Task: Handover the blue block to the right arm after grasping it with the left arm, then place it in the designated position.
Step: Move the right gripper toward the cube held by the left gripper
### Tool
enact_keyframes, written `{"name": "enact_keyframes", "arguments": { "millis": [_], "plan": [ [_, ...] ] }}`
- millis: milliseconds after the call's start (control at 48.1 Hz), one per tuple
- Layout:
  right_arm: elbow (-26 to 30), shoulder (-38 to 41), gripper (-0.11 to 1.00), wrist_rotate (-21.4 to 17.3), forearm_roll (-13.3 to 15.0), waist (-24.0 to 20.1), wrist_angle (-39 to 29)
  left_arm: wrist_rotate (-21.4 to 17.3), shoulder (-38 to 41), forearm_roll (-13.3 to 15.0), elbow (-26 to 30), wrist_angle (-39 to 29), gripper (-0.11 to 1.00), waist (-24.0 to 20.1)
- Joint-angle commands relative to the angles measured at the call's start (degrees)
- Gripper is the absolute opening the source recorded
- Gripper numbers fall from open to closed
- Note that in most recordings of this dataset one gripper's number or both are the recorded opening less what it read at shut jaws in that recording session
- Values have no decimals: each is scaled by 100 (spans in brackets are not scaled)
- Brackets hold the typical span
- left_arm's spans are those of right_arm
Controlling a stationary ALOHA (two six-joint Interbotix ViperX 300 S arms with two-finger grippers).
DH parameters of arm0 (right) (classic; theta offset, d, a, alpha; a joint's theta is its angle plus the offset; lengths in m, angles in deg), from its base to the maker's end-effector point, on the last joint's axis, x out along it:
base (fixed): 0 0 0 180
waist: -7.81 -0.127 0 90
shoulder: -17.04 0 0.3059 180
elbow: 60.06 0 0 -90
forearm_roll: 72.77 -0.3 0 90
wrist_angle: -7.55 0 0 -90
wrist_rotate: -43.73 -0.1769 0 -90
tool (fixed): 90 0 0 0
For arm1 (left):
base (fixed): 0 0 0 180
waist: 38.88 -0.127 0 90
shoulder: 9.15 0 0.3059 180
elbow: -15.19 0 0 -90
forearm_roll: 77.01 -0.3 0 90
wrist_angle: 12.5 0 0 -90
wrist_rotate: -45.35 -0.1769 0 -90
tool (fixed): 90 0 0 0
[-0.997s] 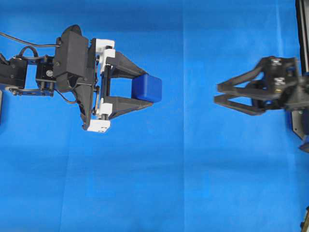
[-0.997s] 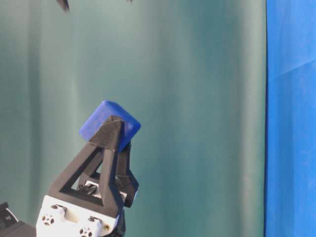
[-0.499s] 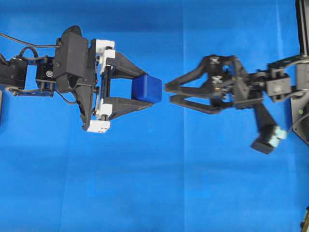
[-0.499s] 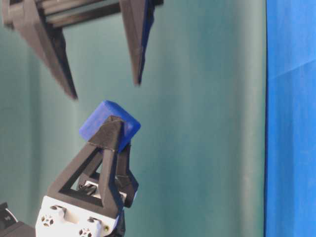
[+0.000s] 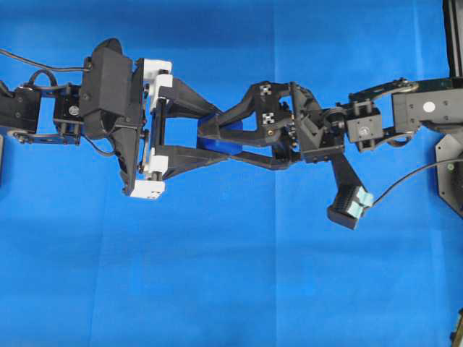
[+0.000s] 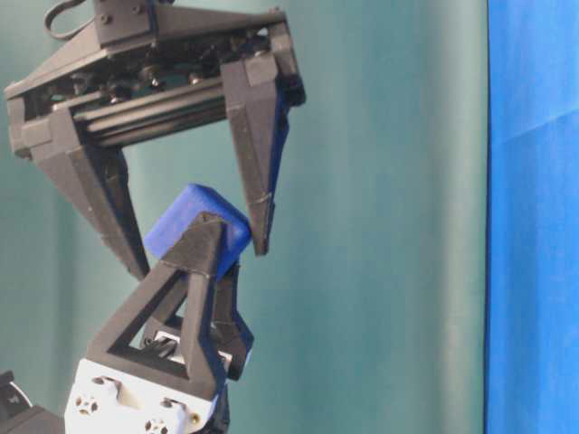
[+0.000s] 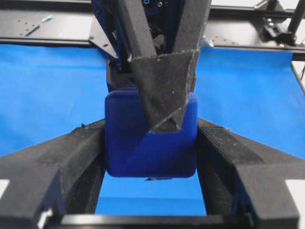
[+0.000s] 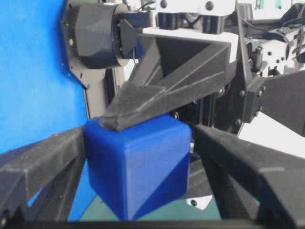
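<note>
Fingers of my left gripper are clamped on the blue block, one on each side of it, holding it in the air well above the blue cloth. My right gripper has its fingers spread wide and not yet pressing; they straddle the block, set crosswise to the left pair, so the four tips interleave around it.

The block sits right between my right fingers, toward their tips rather than deep in the throat. It is a near-cube, so no long axis matters; what counts is that the two free faces are the ones my right fingers face. In the table-level view one right tip hangs just beside the block's edge and the other stands a little off, so I judge the closing will be slightly uneven.

From overhead the block is partly hidden under the crossed fingers. I cannot tell whether either right pad already touches it. The designated position is not marked anywhere I can see.
</note>
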Motion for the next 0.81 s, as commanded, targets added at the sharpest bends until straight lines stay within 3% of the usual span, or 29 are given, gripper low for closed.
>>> {"name": "enact_keyframes", "arguments": {
  "millis": [0,415,499,623,789],
  "plan": [
    [158,-53,95,-18,-18,-9,26,0,-123,9,88,53,49,18],
    [158,-44,94,-26,-26,-18,-185,0,-123,9,79,53,49,18],
    [176,-53,83,-35,-26,-26,-439,0,-123,9,88,53,48,18],
    [229,-62,51,-123,-35,-18,-659,-9,-132,9,79,53,49,26],
    [246,-70,52,-220,-35,-18,-668,-26,-132,9,88,53,49,44]
  ]
}}
